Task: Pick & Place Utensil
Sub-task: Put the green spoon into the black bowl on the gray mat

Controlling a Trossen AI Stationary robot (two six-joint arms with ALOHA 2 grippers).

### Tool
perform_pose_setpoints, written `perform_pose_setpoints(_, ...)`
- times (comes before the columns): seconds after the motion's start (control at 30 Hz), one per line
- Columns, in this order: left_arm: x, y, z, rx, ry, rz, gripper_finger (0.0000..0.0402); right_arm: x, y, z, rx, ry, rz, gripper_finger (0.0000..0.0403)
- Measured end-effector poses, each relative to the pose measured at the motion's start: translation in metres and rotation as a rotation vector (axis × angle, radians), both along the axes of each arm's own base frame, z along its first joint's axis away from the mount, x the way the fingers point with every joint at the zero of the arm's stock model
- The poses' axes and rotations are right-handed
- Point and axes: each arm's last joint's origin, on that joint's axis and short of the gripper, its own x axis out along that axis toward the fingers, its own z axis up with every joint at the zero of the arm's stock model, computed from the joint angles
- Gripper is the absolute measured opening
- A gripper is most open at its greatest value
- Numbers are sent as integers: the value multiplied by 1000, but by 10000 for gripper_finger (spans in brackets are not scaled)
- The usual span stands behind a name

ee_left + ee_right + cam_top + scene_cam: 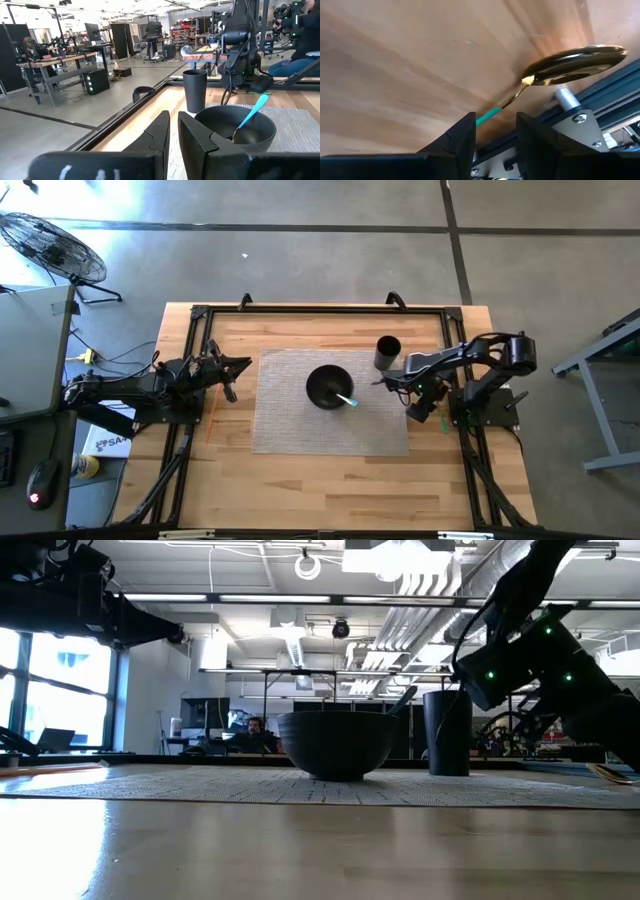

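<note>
A spoon with a gold bowl (575,62) and a teal handle (487,116) lies flat on the wood table beside the table's right frame rail. My right gripper (495,132) (418,408) slants down over it, open, with one finger on each side of the handle. A black bowl (329,387) sits on a grey placemat (290,430). A light-blue-handled utensil (250,117) rests in the bowl, its handle leaning on the rim. My left gripper (173,131) (235,370) waits level at the mat's left edge, shut on nothing.
A tall black cup (388,352) stands upright at the mat's far right corner, just beyond the bowl. The aluminium frame rail and a bolt (580,117) run close beside the gold spoon. Bare wood (330,480) lies toward the near edge.
</note>
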Motion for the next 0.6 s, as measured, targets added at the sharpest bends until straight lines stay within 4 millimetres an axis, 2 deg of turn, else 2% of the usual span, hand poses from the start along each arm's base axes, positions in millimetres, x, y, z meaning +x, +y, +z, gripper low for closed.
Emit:
perform_pose_setpoints(0.33,0,0,0,1,0,-5,35,-11,-5,-15,70,-58,-8,135)
perform_pose_setpoints(0.6,0,0,0,1,0,-5,35,-4,-5,-13,103,-104,25,133)
